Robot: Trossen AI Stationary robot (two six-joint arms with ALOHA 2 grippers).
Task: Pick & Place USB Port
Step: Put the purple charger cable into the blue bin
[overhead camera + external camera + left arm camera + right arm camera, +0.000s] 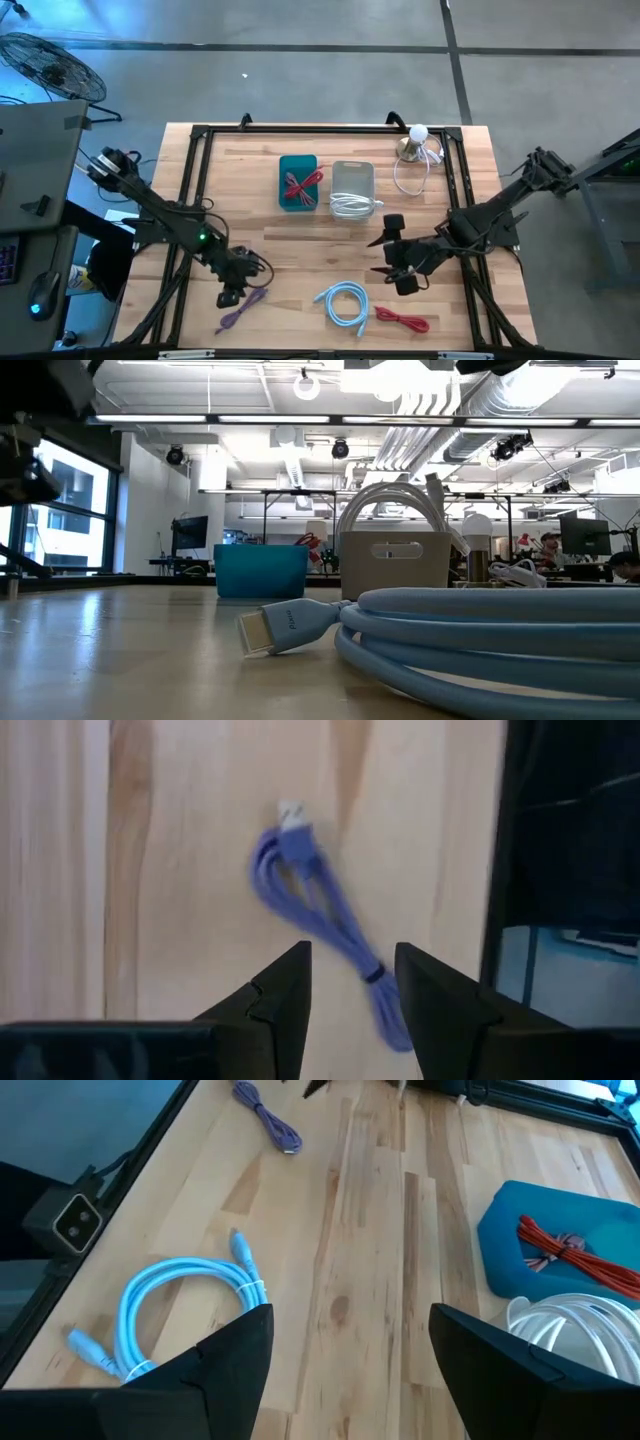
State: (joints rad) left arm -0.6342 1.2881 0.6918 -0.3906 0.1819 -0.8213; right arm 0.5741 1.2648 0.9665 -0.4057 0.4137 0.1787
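Note:
A coiled purple USB cable [243,308] [312,910] lies flat on the wooden table near its front left, its plug [292,817] at the coil's far end. My left gripper [232,290] [350,990] hovers open just over it; the tied end [385,1005] shows in the gap between the fingers, which touch nothing. My right gripper [395,262] [350,1370] hangs open and wide above the table's middle right. A light-blue cable [343,302] [180,1305] [480,630] and a red cable [402,320] lie at the front.
A blue bin [298,182] [560,1230] holds a red cable [575,1255]. Beside it a white bin [352,188] [393,565] holds a white cable. A lamp with a round bulb [418,138] stands at the far right. A black frame [195,190] borders the table.

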